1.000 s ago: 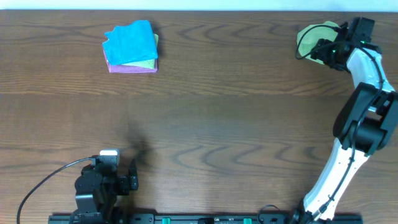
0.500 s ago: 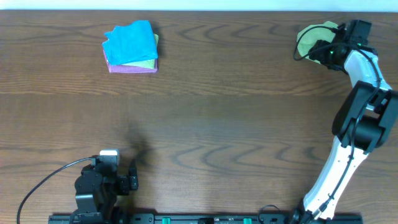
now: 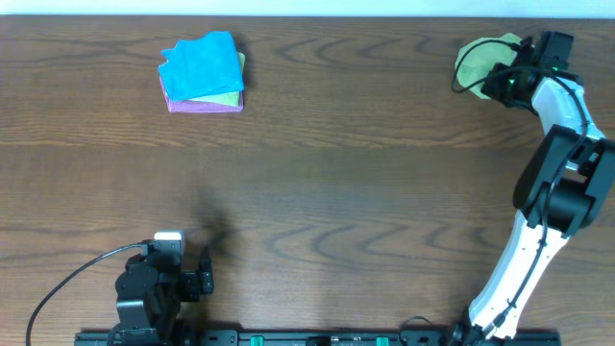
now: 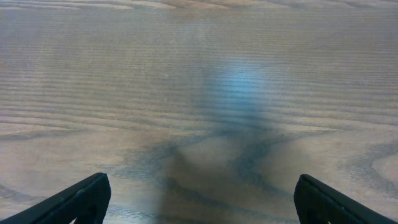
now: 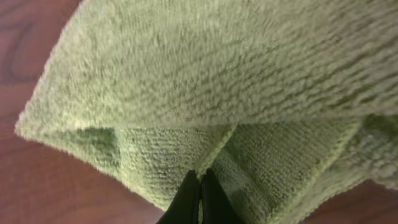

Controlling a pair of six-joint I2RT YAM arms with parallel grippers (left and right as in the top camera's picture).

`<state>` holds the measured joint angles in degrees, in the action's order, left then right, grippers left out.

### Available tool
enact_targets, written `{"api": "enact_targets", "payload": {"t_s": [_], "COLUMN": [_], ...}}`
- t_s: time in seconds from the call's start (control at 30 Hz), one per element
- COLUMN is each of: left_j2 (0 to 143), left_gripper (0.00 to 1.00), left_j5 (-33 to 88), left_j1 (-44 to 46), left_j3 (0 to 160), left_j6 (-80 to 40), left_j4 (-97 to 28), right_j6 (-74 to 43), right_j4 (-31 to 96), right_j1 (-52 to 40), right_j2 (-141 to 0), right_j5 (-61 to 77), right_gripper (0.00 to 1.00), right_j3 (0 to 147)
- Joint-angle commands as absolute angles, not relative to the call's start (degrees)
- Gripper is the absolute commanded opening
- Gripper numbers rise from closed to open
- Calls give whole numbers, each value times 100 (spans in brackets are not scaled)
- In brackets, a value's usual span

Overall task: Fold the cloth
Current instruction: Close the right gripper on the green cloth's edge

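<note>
pinching the green cloth (image 5: 186, 81) — right jaws clenched on it; left jaws released above the table (image 4: 199, 74).

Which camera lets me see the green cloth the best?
The right wrist camera: the green cloth fills the picture, fuzzy and folded, pinched by the right gripper. Overhead shows only a small green patch, partly behind that gripper. The left wrist sees only table.

1. Overhead: we look straight down from high up, with the whole table (image 3: 317, 192) in frame.
2. Left wrist: we sit low, facing forward across the tabletop.
3. Right wrist: we're very close on the green cloth (image 5: 205, 81). Overhead shares it, far right corner.
</note>
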<state>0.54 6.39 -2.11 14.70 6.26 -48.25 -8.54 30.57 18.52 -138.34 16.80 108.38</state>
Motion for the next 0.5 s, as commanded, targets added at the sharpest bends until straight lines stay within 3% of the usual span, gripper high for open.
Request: {"api": "enact_targets", "payload": {"t_s": [0.0, 0.47], "left_j2": [21, 21], "left_gripper": [95, 95], "left_j5": [593, 593], "left_j1": [-185, -185], "left_j3": [1424, 1424], "left_j6": [773, 773], "left_j4": [-5144, -5144], "right_j6": [-788, 939], "right_j4": [3262, 5902], "right_j1": [1850, 1024], "right_j2": [-13561, -11419], "right_j5": [1868, 1844], "right_gripper": [1, 1], "right_j3": [10949, 10947]}}
